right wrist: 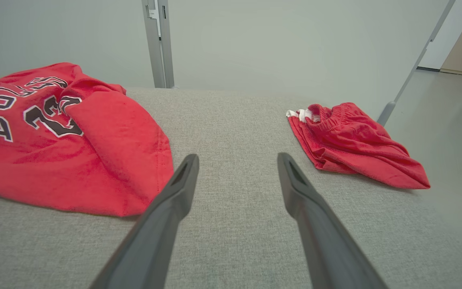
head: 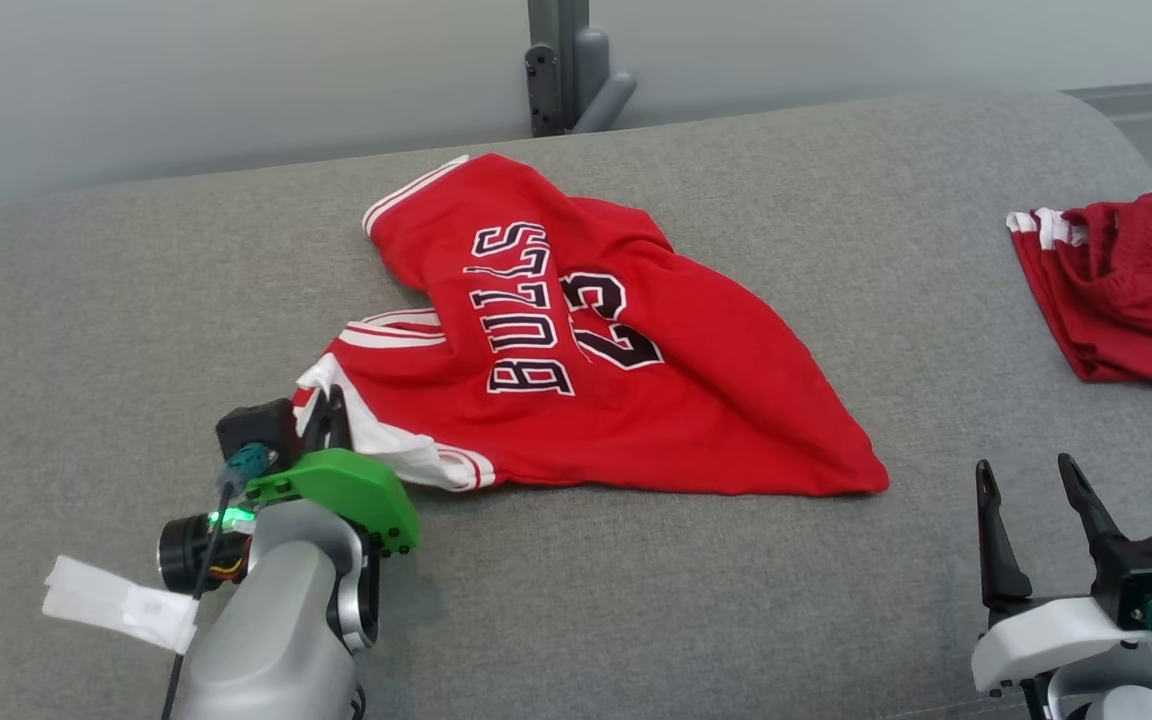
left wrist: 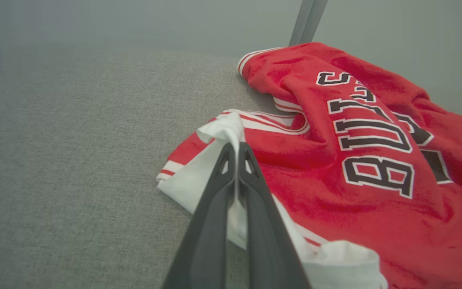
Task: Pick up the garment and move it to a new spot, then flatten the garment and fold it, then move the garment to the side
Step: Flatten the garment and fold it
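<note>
jersey (head: 736, 400): cloth, matt, soft fuzzy nap
padded surface (head: 136, 300): woven cloth, matt, coarse weave
shorts (head: 1136, 300): cloth, matt, same fuzzy nap
post (head: 556, 50): metal by its look, smooth

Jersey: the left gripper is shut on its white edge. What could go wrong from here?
The left gripper pinches only the white trim of the jersey; it might slip out on lifting. The right gripper stands open, apart, so the jersey would likely hang bunched.

head camera high over the grey surface (head: 686, 600); wrist cameras low, close; jersey (head: 636, 410) in all three
</note>
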Tool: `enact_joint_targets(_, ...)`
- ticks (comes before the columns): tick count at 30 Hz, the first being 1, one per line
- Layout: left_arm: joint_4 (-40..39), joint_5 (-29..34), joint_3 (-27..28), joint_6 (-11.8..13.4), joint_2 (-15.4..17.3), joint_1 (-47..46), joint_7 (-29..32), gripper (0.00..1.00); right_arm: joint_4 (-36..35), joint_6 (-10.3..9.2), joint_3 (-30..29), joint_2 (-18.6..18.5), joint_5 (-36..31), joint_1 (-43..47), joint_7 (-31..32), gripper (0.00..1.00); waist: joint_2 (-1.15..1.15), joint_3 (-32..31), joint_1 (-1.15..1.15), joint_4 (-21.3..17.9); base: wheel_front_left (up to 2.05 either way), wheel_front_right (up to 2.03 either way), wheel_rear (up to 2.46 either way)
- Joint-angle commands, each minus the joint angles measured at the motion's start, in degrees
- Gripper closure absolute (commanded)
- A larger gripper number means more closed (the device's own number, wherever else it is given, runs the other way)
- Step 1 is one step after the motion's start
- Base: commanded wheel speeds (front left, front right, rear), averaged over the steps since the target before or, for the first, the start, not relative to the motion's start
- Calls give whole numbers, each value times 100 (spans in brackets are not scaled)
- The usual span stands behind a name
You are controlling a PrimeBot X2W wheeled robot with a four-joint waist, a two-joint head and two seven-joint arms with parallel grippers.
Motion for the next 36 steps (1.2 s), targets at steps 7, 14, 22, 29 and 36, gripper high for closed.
enact_joint_targets(7, -1478, 527, 791, 314, 140, 1390, -20, 100, 25, -9, -168, 16, 22, 300, -19, 0, 0, -422, 0, 689, 0, 0, 0)
enact_joint_targets(14, -1871, 700, 1209, 391, 65, 2216, -22, 100, 84, -9, -268, 48, 71, 443, -19, 0, 0, -526, 0, 1074, 0, 0, 0)
enact_joint_targets(22, -1718, 633, 1545, 372, 12, 2496, -23, 100, 59, -9, -313, 61, 89, 475, -19, 0, 0, -510, 0, 1030, 0, 0, 0)
enact_joint_targets(29, -1885, 620, 1707, 419, 14, 2716, -23, 0, -42, -9, -361, 71, 120, 473, -19, 0, 0, -552, 0, 909, 0, 0, 0)
enact_joint_targets(36, -2494, 953, 2154, 370, 11, 3108, -22, 0, -176, -9, -380, 76, 202, 513, -19, 0, 0, -605, 0, 844, 0, 0, 0)
